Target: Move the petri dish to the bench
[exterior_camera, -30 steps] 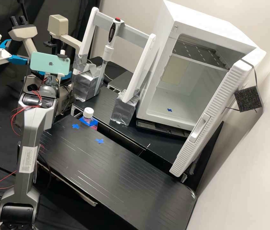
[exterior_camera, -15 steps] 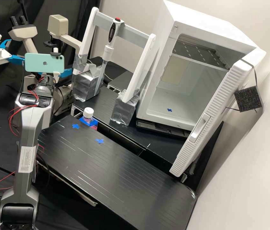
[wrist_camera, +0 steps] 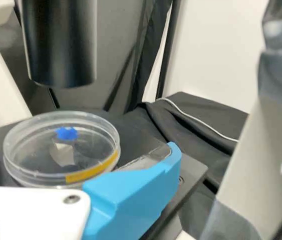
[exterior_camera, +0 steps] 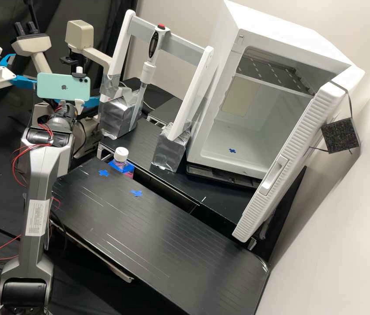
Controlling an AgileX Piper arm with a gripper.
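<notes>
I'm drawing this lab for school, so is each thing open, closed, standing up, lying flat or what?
Petri dish: flat on the microscope stage; its lid looks on
Cabinet door: wide open
Bottle: upright, cap on
Phone: clamped sideways, back showing; can't tell if its screen is on
Pipette controller: upright in its white stand

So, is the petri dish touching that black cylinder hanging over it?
Apart. The wrist view shows a plain gap between the petri dish and the black cylinder above it.
</notes>
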